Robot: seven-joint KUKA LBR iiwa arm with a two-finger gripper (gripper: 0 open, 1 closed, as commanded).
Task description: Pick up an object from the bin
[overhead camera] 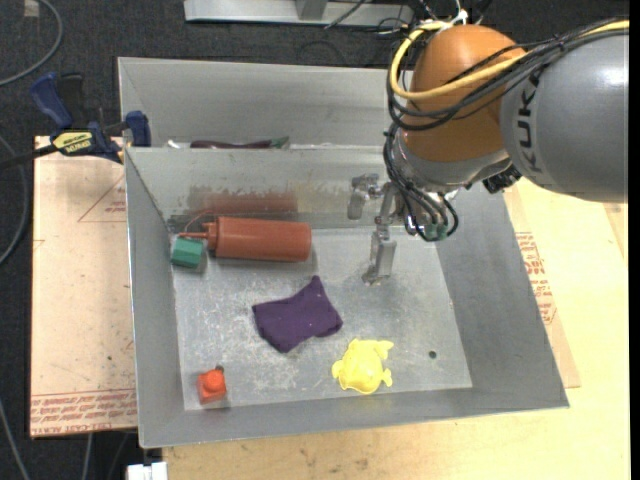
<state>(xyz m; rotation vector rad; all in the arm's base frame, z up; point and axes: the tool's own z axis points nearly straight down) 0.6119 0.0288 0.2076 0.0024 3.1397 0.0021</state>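
Camera view, and I've got the arm coming in from the upper right of the frame, its orange wrist cover and cable loops hanging over the right half of the grey bin. The gripper points straight down, its tip low over a bare patch of floor just right of the bin's centre. I can't tell from this angle whether the pincer is spread or pressed together, and I see nothing pinched in it, so I'm calling the pick not yet made.

There are five loose things, well spaced, so there's no heap to fight through. The closest is the purple cloth, lying crumpled and flat below and left of the tip, near but apart from it. Left of the gripper, a brown-red bottle lies on its side along the back wall, with a teal block touching its cap end. A yellow rubber toy sits near the front edge, almost directly below the gripper in the frame. A small orange-red block is tucked into the lower-left corner, well away.

My read is that the cloth is the likeliest target. It needs a short shift down-left and a pinch on a raised fold, since a flat cloth could slip free.
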